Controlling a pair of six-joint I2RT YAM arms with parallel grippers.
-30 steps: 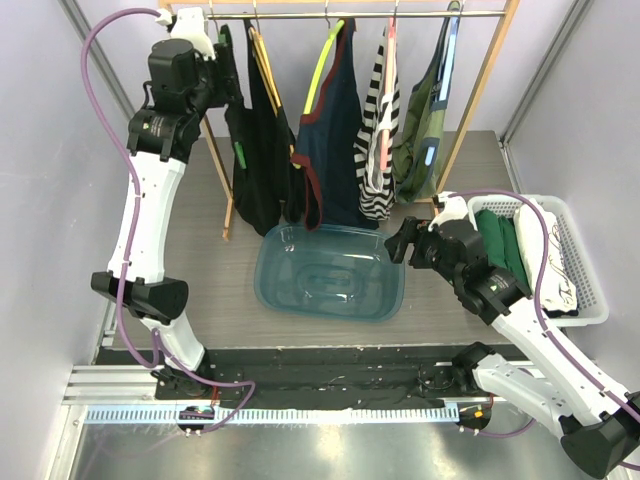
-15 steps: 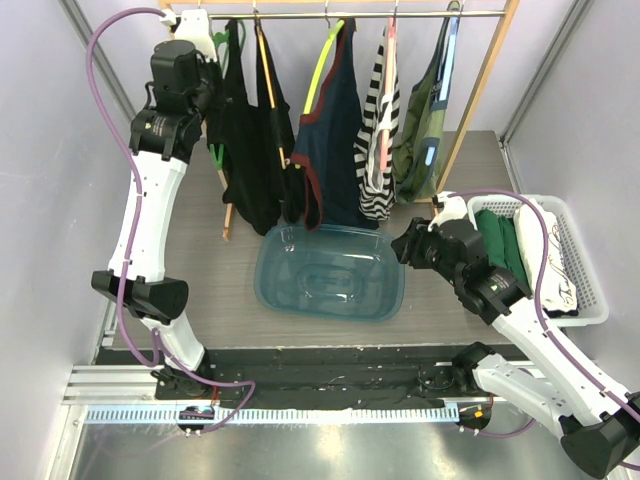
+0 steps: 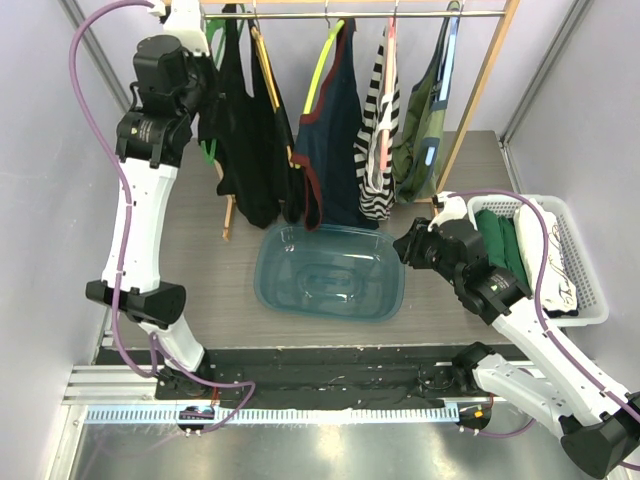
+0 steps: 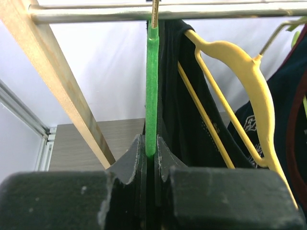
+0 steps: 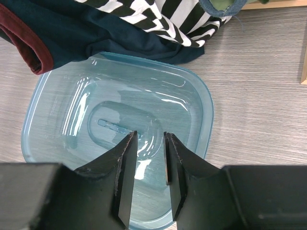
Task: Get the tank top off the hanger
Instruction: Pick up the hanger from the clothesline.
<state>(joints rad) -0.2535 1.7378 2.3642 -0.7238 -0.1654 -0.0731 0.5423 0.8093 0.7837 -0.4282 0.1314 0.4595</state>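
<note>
The black tank top hangs at the far left end of the rail, at about eleven o'clock from the blue tub in the overhead view. It is plain, dark and limp, falling in long folds with its hem just short of the tub's far rim. In the left wrist view its strap loops up over the top of the hangers. Whether the cloth sits on the green hanger, on the yellow hanger at its three o'clock, or across both is hard to tell from here.

The left gripper is clamped tight on the green hanger, the jaws pinching the lower end of its thin bar while the hook sits on the rail at twelve o'clock. That grip probably serves to steady or lift the hanger so the garment can be worked free. The wooden post slants just beside it at nine o'clock.

The right gripper hovers over the tub, its jaws only narrowly apart with nothing between them, well apart from the tank top. It seems placed to take the cloth low down. A navy top and a striped one hang further along.
</note>
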